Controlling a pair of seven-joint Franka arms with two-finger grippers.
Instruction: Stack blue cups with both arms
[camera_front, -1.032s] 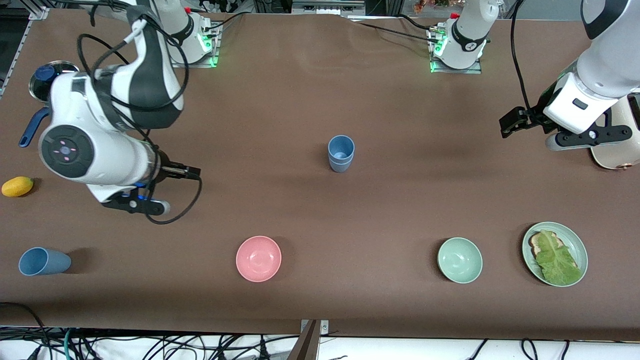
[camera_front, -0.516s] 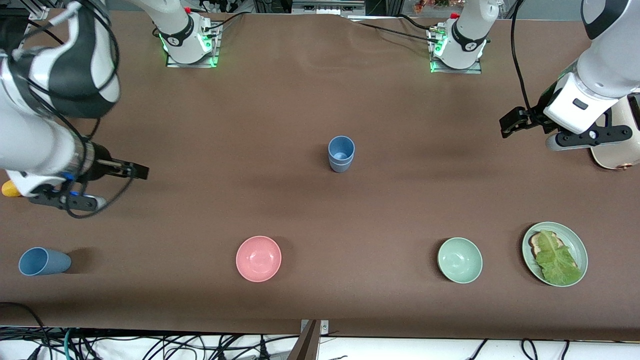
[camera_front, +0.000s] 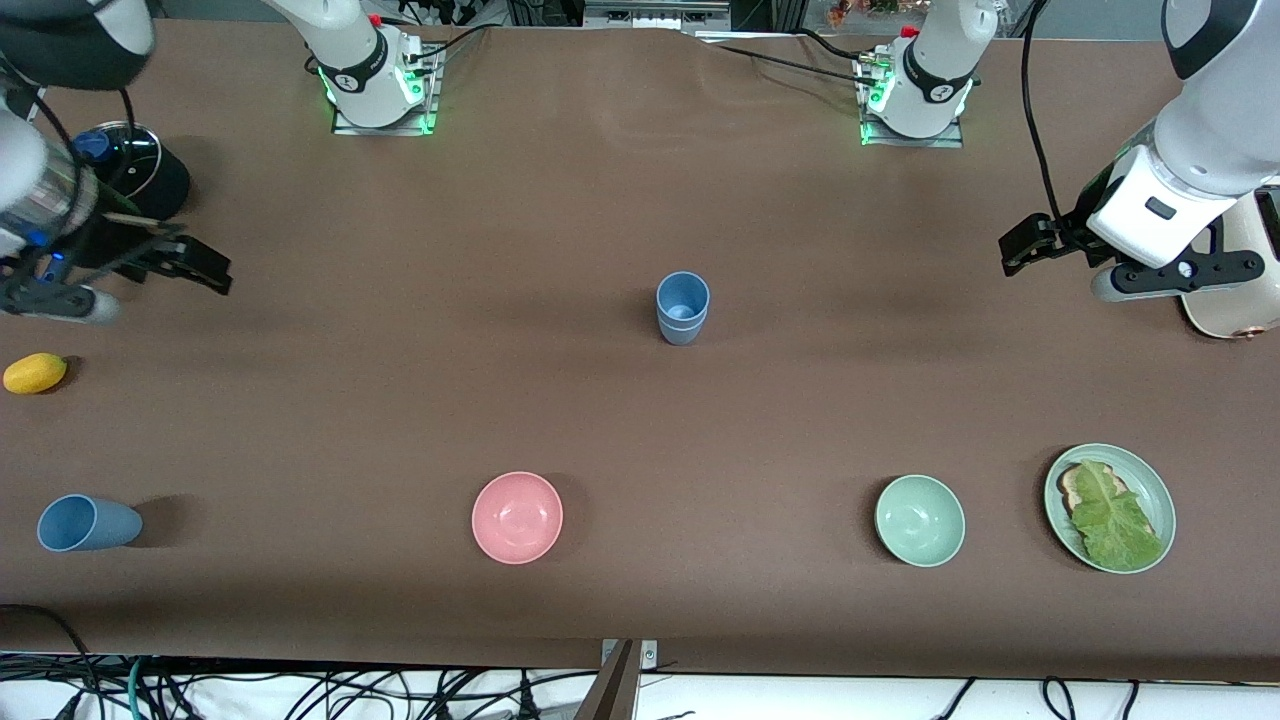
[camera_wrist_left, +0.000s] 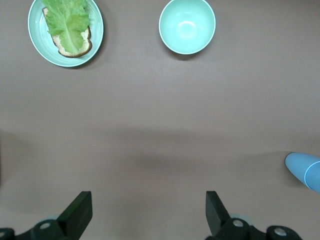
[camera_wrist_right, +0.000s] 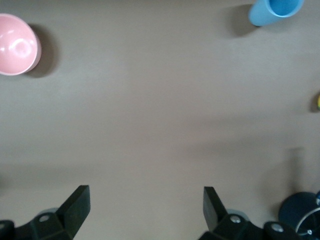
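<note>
Stack of two blue cups (camera_front: 682, 308) at table centre, third blue cup (camera_front: 88, 523) at 8 o'clock awaiting pickup; right gripper (camera_front: 190, 262) moving and left gripper (camera_front: 1030, 243) idle aloft, fingers released.

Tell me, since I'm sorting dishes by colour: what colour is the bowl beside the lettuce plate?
Pale green bowl, clearest in the left wrist view.

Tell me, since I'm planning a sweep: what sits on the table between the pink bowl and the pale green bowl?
Nothing: the front view shows only bare brown table between the pink bowl and the pale green bowl.
</note>
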